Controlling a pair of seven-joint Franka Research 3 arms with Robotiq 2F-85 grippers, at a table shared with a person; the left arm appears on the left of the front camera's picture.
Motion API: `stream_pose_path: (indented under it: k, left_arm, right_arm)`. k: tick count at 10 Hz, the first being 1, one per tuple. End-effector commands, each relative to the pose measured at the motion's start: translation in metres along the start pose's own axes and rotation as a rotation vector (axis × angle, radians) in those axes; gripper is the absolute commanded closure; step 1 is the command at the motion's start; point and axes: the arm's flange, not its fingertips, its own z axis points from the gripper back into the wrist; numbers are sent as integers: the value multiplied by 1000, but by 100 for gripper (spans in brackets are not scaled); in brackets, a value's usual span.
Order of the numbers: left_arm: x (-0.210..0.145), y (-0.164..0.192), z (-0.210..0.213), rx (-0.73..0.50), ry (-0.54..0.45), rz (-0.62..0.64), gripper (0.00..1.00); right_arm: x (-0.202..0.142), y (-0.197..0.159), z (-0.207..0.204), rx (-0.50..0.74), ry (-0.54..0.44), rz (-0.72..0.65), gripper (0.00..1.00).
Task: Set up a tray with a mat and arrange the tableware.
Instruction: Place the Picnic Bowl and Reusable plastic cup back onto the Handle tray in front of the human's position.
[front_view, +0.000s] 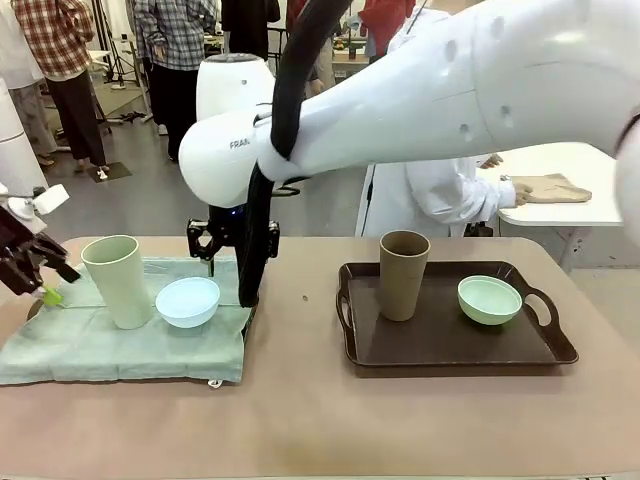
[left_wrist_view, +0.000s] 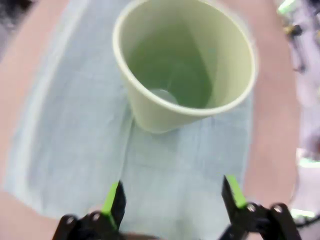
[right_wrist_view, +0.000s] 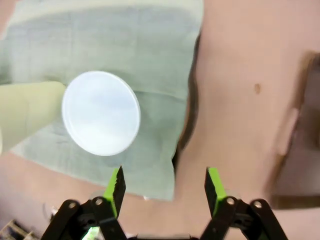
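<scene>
Pale green cup (front_view: 117, 280) stands upright on the mat (front_view: 80, 350), a pale green cloth spread over the desk (front_view: 300, 410) at the 9 o'clock side of the front view. The light blue bowl (front_view: 188, 301) sits upright on the same mat just beside the cup, at its 3 o'clock; contact between the two cannot be confirmed. A dark edge shows under the mat's 3 o'clock border. Brown cup (front_view: 403, 275) stands upright on the dark brown tray (front_view: 450, 345) toward the desk's 3 o'clock side, with the mint green bowl (front_view: 490, 299) at the cup's 3 o'clock, apart from it, on the same tray. The left end effector (front_view: 40, 280) enters at the frame's 9 o'clock edge, angled down toward the mat, near the pale green cup and clear of it. In the left wrist view that end effector (left_wrist_view: 173, 197) is released, fingers spread with bare mat between them and the cup's mouth (left_wrist_view: 185, 60) at 12 o'clock. The right arm (front_view: 450, 90) reaches across from 3 o'clock past the desk's middle, wrist turned down, and its end effector (front_view: 225, 245) hangs above the mat's far edge at the bowl's 1 o'clock. In the right wrist view it (right_wrist_view: 163, 187) is released, gripping nothing, over the mat's border, the bowl (right_wrist_view: 101, 113) at 10 o'clock.
</scene>
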Motion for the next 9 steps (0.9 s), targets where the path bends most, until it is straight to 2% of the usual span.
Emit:
stream_pose_path:
  k: [1, 3, 5, 7, 9]
  left_arm:
    - [42, -46, 38, 127, 204, 174, 0]
    - [84, -61, 68, 212, 323, 355, 0]
    - [130, -65, 88, 219, 442, 468, 0]
    - [181, -77, 95, 164, 417, 520, 0]
    - [222, -87, 85, 193, 384, 566, 0]
  right_arm:
    - [-34, -36, 30, 11, 2, 47, 18]
    - [-57, -64, 58, -7, 7, 84, 18]
    - [-78, -87, 91, -6, -3, 72, 18]
    - [-107, -114, 127, -18, -32, 77, 18]
    - [-129, -137, 148, 16, -74, 64, 18]
